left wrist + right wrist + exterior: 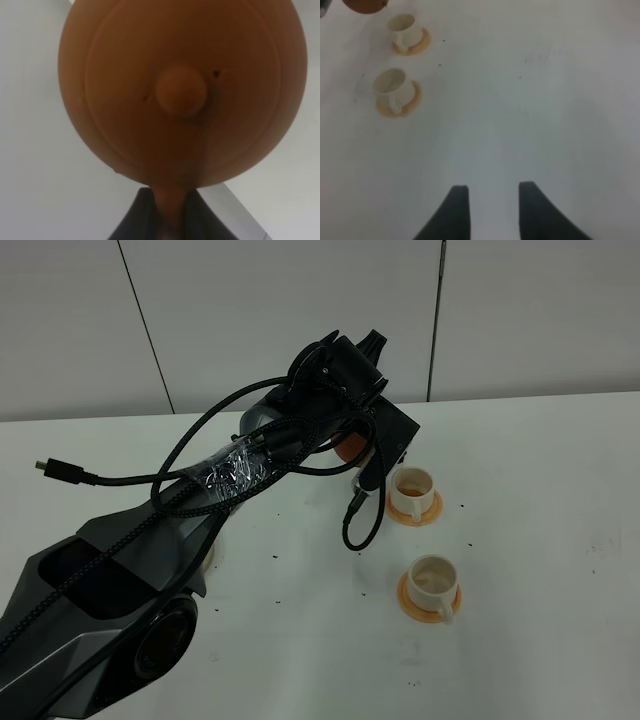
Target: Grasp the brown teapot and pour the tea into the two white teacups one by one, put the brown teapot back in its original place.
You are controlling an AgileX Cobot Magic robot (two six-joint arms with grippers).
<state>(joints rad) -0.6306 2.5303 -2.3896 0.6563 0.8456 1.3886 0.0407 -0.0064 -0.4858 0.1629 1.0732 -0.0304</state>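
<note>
Pouring phase

Left end effector [170, 225] is clenched on the loop handle [170, 202] of the squat terracotta-brown clay teapot [180, 95], held near the farther cream-white cylindrical teacup [412, 485] on its orange saucer [430, 512]; the nearer teacup [430, 578] stands apart on the white counter [540, 570]. Right end effector [492, 200] is released and empty. Judged step: pouring into the farther teacup. Next move calls for keeping the spout over the farther rim, then filling the nearer teacup.

Bright, diffuse light is spread evenly; only faint, soft shadows are cast on the white counter [540, 660]. The brown teapot [180, 90] is blurred at close range in the left wrist view; the right wrist view is rendered soft.
</note>
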